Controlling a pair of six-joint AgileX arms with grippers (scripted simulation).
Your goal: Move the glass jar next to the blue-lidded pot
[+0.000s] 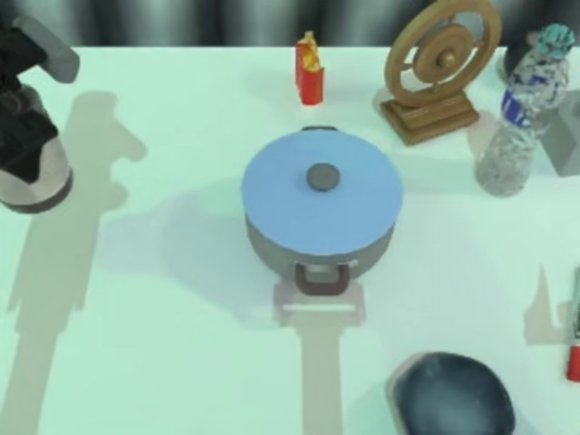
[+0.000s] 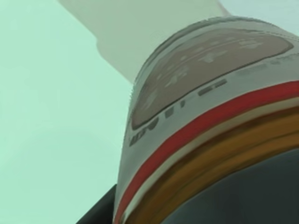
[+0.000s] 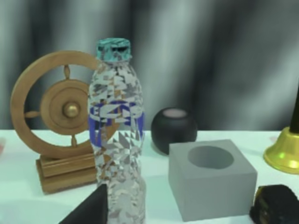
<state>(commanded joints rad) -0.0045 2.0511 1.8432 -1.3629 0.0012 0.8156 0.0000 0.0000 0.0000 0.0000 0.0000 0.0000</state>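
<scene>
The left end effector (image 1: 32,136) holds the small glass jar with the white label (image 1: 36,186) above the surface's (image 1: 145,344) far left side, well apart from the wide grey pot with the light-blue lid (image 1: 322,195).

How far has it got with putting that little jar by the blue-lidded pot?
Partly there. The left gripper is at the table's far left with the glass jar close under its wrist camera, apparently in its grasp, though its fingers are only partly visible. Left to do: carry the jar across to the blue-lidded pot at the table's middle and set it down beside it. The right arm is parked at the right.
</scene>
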